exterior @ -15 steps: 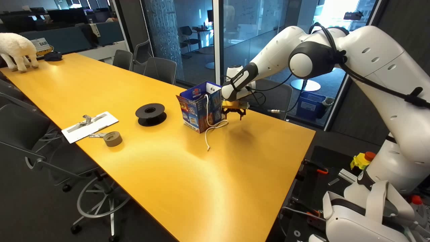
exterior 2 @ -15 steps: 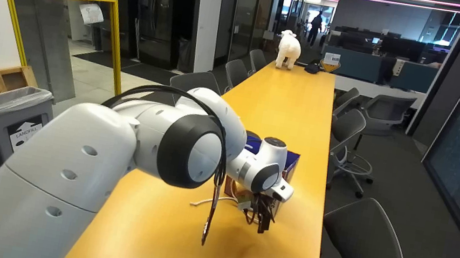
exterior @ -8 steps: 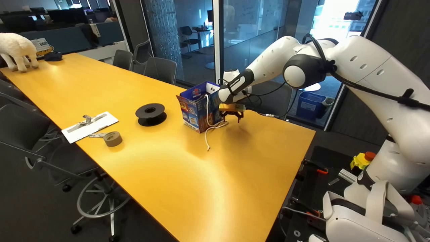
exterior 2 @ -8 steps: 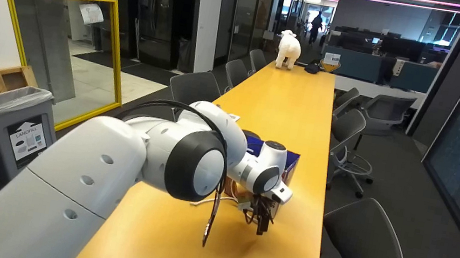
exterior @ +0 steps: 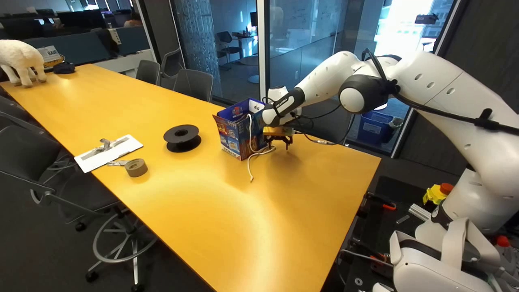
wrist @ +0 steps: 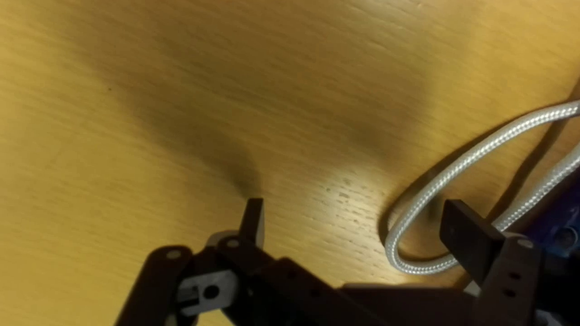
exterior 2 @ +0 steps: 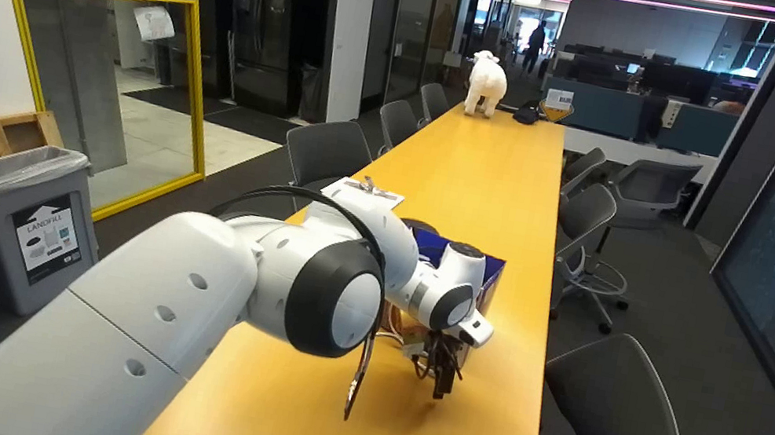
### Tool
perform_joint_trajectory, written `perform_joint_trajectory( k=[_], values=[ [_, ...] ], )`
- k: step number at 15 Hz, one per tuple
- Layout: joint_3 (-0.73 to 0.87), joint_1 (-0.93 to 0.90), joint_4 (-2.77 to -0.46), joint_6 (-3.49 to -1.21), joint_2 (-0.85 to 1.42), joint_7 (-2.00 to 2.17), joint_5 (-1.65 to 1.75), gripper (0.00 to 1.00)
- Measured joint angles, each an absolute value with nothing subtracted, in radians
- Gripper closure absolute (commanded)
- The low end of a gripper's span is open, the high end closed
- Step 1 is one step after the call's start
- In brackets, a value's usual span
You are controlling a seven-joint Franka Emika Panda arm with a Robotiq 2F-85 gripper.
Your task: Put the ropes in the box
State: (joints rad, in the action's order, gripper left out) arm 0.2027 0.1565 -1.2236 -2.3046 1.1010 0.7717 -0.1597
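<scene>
Stretches away as a long yellow table (exterior: 211,227) and carries an upright open box (exterior: 230,136), a white rope (wrist: 453,168) running down from its rim and curled beside it, a black spool (exterior: 182,138), a roll of tape (exterior: 136,168) near a white clipboard (exterior: 108,153), and, towards the far end, a toy sheep (exterior 2: 487,85).

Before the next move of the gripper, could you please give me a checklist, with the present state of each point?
1. Gripper open: ok.
2. Part of the rope between the fingertips, in the wrist view: ok.
3. Fingertips low enough to grip the rope: cannot tell.
4. Box open at the top: ok.
5. Gripper not touching the box: cannot tell.
6. Rope wholly inside the box: not ok, part lies on the table.
</scene>
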Motion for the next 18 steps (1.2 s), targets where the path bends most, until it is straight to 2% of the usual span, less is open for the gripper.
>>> perform_joint_trajectory(
  k=[4, 5, 6, 14, 17, 18],
  values=[
    [0.202, 0.162, -1.192, -2.291, 1.12, 0.772, -0.16, 0.0],
    [0.202, 0.163, -1.185, -2.289, 1.124, 0.772, -0.16, 0.25],
    [0.201, 0.164, -1.181, -2.287, 1.127, 0.772, -0.16, 0.26],
    [0.194, 0.17, -1.157, -2.271, 1.134, 0.77, -0.16, 0.87],
    [0.183, 0.176, -1.146, -2.254, 1.136, 0.769, -0.16, 0.97],
    [0.179, 0.179, -1.143, -2.251, 1.137, 0.769, -0.16, 0.97]
  ],
)
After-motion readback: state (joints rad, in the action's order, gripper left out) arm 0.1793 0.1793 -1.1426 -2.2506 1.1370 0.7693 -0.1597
